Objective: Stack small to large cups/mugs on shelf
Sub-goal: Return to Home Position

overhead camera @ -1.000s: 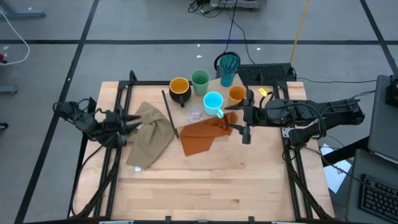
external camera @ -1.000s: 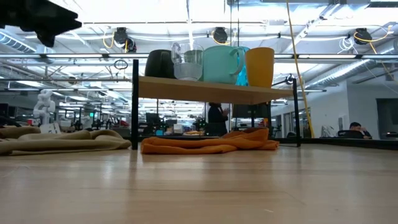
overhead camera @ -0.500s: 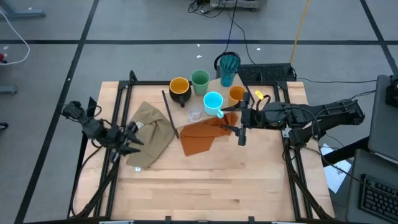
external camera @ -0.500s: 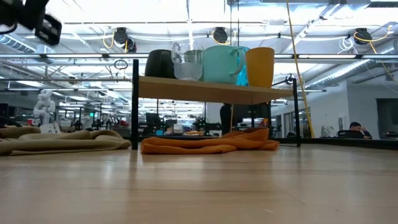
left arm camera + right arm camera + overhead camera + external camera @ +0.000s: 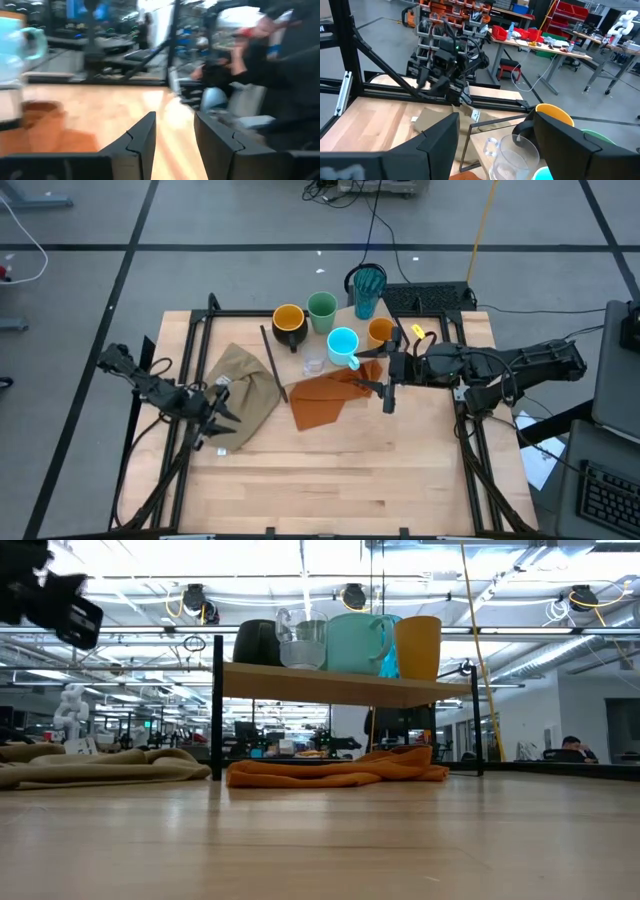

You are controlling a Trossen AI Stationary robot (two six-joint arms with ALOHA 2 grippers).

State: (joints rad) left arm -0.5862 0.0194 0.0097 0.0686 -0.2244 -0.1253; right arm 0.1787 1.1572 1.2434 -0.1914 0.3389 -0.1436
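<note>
High view: right claw [image 5: 388,387] hangs released near the cups [image 5: 343,343] clustered on the shelf [image 5: 330,687]; left claw [image 5: 215,420], released too, sits well apart. Clear glass [image 5: 314,364] looks light, slick, breakable; I'd pinch its rim.

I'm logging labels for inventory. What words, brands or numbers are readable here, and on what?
No text can be read.
White tag at the edge of the khaki cloth: too small to read.
Cups on the shelf: no print shows.

place: robotics lab | evidence: workbenches [image 5: 560,50], red bins [image 5: 500,33], white robot [image 5: 625,21]
</note>
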